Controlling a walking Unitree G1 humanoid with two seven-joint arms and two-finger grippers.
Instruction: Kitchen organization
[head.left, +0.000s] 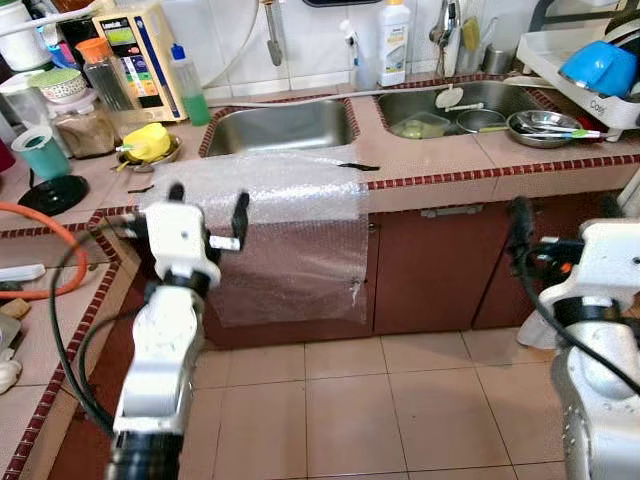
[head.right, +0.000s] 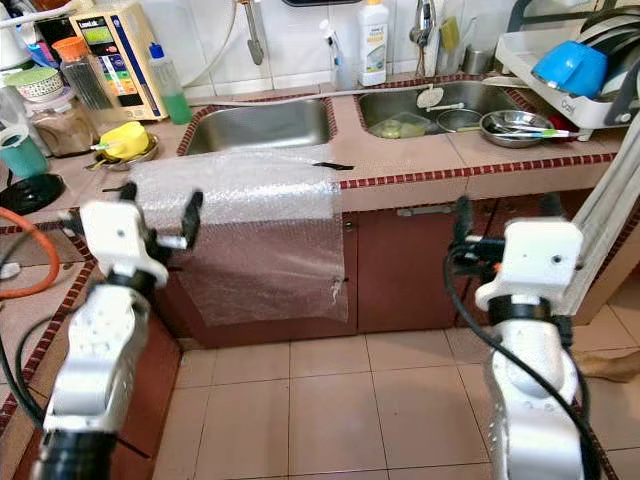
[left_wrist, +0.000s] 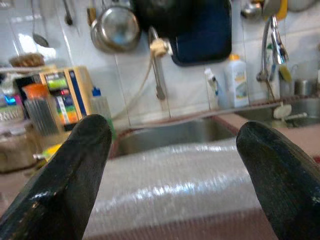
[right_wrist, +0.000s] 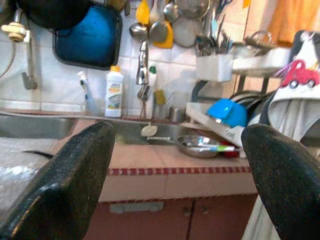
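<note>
A sheet of bubble wrap (head.left: 270, 215) lies on the tiled counter (head.left: 430, 160) in front of the left sink (head.left: 275, 125) and hangs down over the cabinet front. My left gripper (head.left: 207, 210) is raised before the sheet's left edge, open, with nothing between its fingers (left_wrist: 70, 175). My right gripper (head.left: 563, 218) is raised in front of the red cabinet below the right sink (head.left: 470, 105), also open and empty. A frying pan (head.left: 545, 125) with utensils rests on the counter just right of the right sink, and a small container (head.left: 420, 127) is in that sink.
A dish rack (head.left: 590, 75) with a blue bowl stands at the far right. Bottles, a yellow sponge dish (head.left: 148, 145), jars and a teal cup (head.left: 42, 152) crowd the counter's left side. An orange hose (head.left: 40, 250) lies on the left counter wing. Tiled floor lies below.
</note>
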